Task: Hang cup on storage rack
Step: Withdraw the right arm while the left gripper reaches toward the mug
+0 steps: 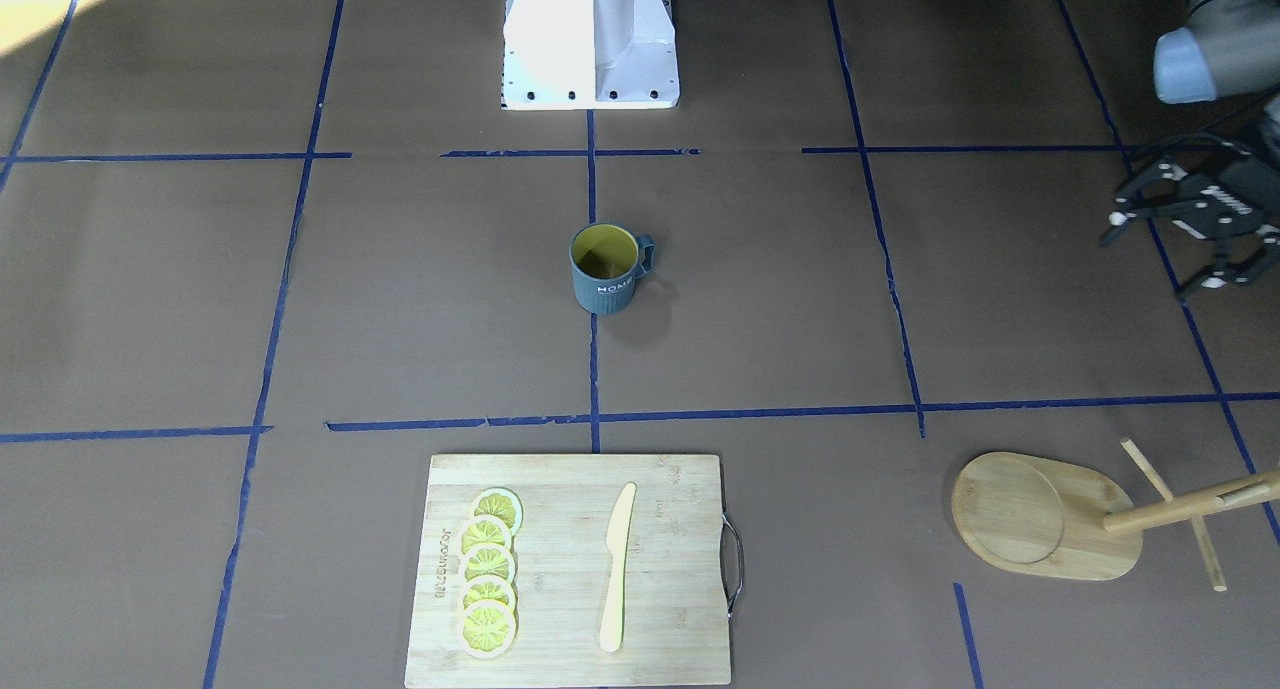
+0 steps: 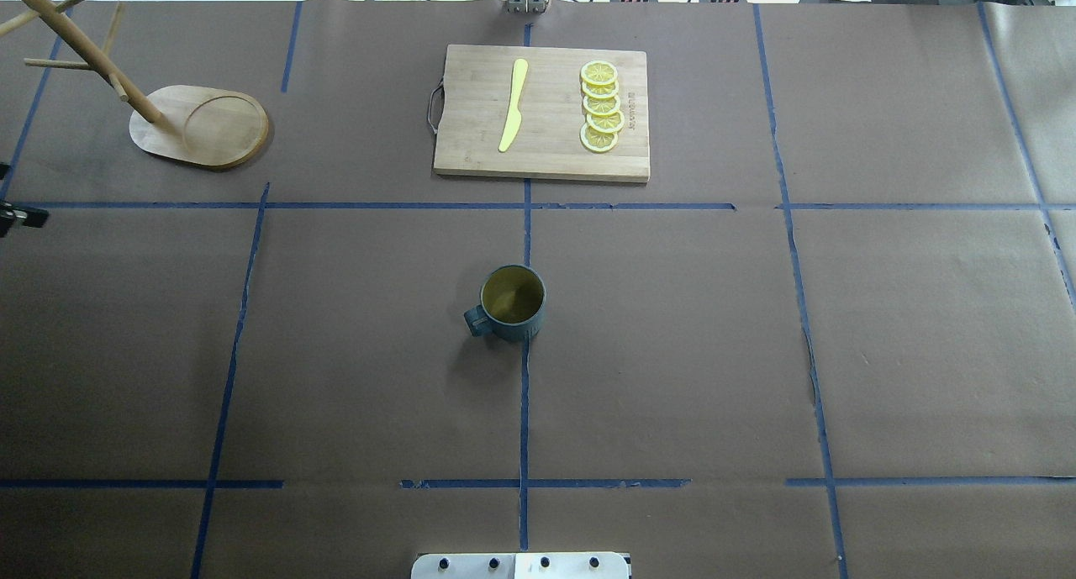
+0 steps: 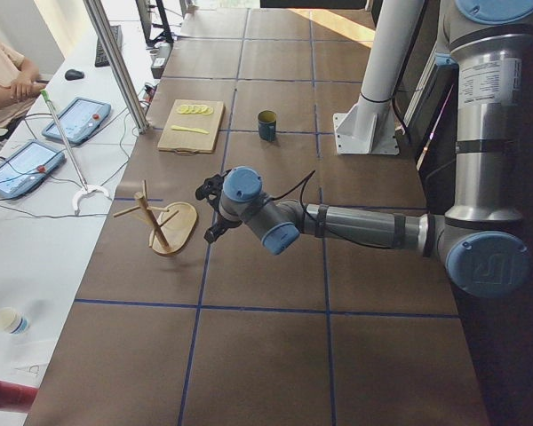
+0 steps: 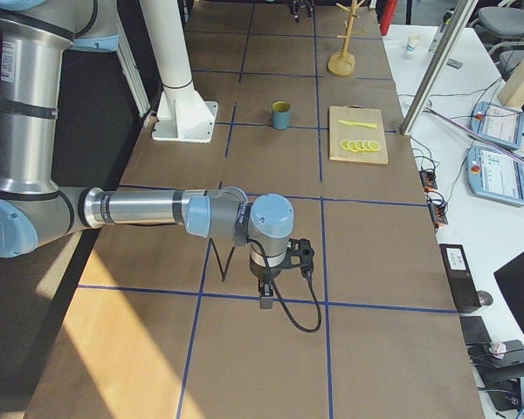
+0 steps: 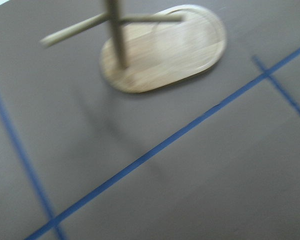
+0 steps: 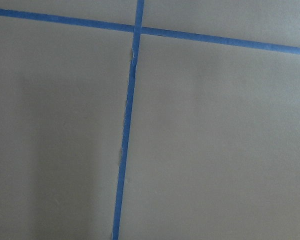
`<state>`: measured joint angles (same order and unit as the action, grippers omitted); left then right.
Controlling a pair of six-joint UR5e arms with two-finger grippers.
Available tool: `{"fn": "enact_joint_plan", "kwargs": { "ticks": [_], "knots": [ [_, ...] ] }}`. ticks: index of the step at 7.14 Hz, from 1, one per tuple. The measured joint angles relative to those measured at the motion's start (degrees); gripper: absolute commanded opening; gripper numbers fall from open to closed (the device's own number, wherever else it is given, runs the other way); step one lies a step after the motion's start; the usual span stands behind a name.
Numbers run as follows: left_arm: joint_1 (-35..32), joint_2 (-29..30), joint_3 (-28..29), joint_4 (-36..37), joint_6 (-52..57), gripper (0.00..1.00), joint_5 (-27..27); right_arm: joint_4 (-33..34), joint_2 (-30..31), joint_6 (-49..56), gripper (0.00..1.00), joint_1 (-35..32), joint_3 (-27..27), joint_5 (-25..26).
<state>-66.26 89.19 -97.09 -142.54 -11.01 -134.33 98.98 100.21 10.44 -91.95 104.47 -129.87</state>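
The dark blue-grey ribbed cup [image 1: 606,269] with a yellow-green inside stands upright at the table's middle, also seen in the overhead view [image 2: 511,302]; its handle points toward the robot's left. The wooden storage rack [image 1: 1040,517] stands at the far left of the table [image 2: 202,125], and its post and pegs show in the upper part of the left wrist view [image 5: 165,50]. My left gripper [image 1: 1150,264] is open and empty, hovering above the table near the rack and far from the cup. My right gripper [image 4: 284,275] shows only in the exterior right view, low over bare table; it is open.
A bamboo cutting board [image 2: 471,142] with a yellow knife [image 2: 514,104] and several lemon slices [image 2: 601,108] lies at the far middle. The white robot base [image 1: 590,39] stands at the near edge. Blue tape lines cross the brown table cover.
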Motion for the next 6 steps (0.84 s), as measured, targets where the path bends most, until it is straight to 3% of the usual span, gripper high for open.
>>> {"fn": "enact_joint_plan", "kwargs": {
  "ticks": [3, 6],
  "knots": [
    [14.00, 10.35, 0.02, -7.89, -6.29, 1.00, 6.07, -0.02, -0.04, -0.16, 1.00, 0.10, 0.19, -0.05],
    [32.70, 19.27, 1.95, -9.64, -6.38, 1.00, 26.06, 0.00, -0.05, -0.10, 1.00, 0.10, 0.28, -0.12]
  ]
}}
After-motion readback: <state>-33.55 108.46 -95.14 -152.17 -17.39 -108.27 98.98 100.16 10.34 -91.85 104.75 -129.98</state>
